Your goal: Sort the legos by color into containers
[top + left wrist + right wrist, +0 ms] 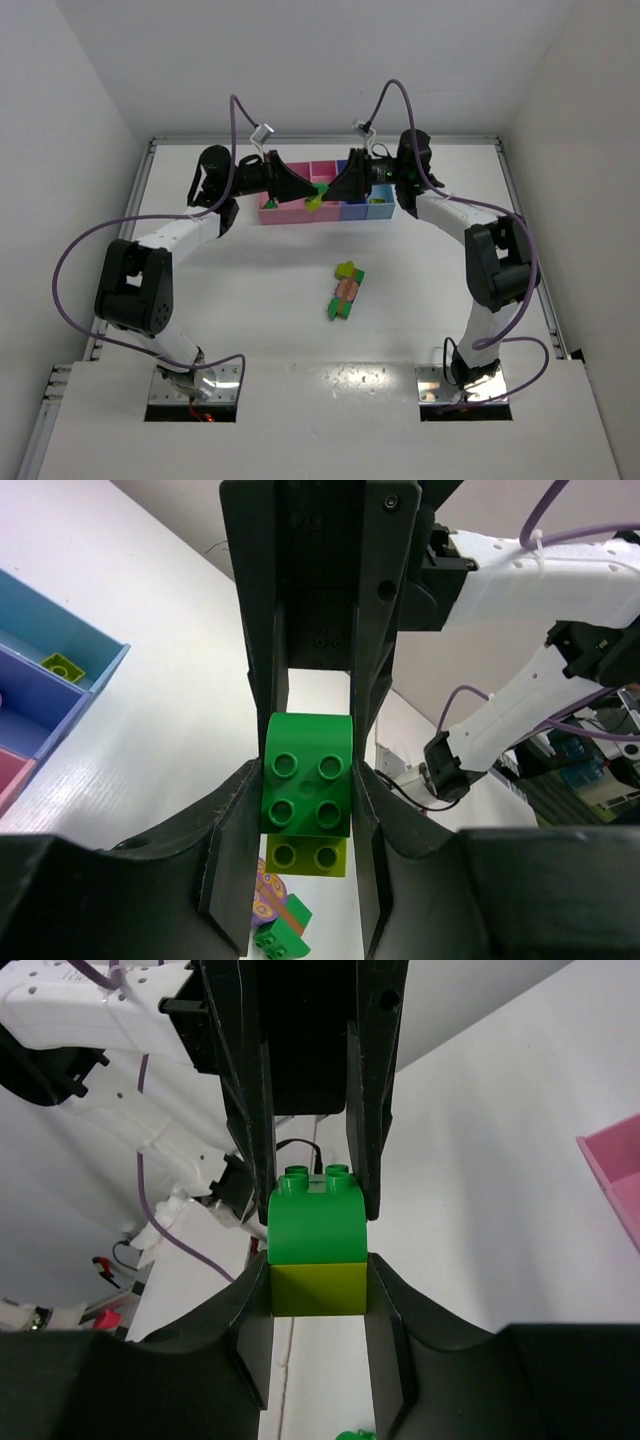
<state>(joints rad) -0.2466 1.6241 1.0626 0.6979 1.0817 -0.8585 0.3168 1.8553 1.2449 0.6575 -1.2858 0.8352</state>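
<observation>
Over the containers [290, 213] both grippers meet on one stack of two legos. My left gripper [300, 188] [306, 780] is shut on the green lego [306, 773], whose studs face its camera. My right gripper [338, 185] [318, 1290] is shut on the yellow-green lego [318, 1288] joined to the green one [318, 1225]. A strip of the yellow-green lego [306, 856] shows past the green one. More legos [345, 290] in green, yellow-green and salmon pink lie together mid-table.
The light blue tray [100, 645] holds a small yellow-green brick [62, 666], with the purple-blue tray [30, 705] beside it. A pink tray corner [615, 1175] shows at the right. A purple printed piece and a green brick [280, 925] lie below the left fingers.
</observation>
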